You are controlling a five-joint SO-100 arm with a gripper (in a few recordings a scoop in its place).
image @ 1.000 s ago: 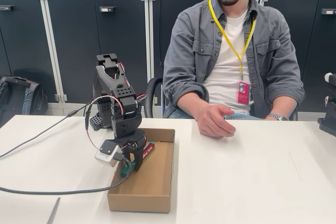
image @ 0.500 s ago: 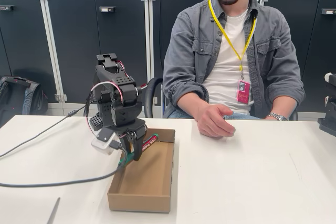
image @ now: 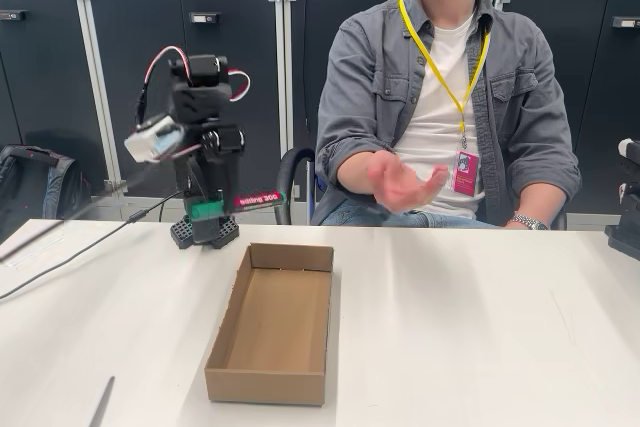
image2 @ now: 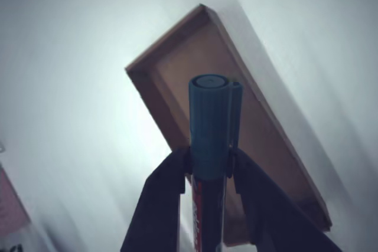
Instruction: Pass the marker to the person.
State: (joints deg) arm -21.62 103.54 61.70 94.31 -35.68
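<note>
Holding the marker (image: pixel 250 201) crosswise, well above the surface (image: pixel 480 327), with the hand (image: pixel 212 209) pinching the barrel close behind the green cap (image2: pixel 208 125). Seen in the wrist view as two dark fingers (image2: pixel 159 199) pressed to either side of the pen, cap jutting forward over the cardboard box (image2: pixel 277 163) far below. Gripped near one end, probably so that the long red-labelled part sticks out free toward the right in the fixed view, offering plenty of barrel to take. Raised high, clear of the empty open box (image: pixel 272 325), likely to bring the pen level with the person (image: pixel 440 97) seated behind the surface. Open palm (image: pixel 398 183) lifted and turned up, fingers loosely curled, evidently waiting to receive. Marker tip and palm apart, a clear gap between them. Judged as mid-handover: carry toward the palm not yet finished, release to follow only once the pen rests in reach of those fingers.
</note>
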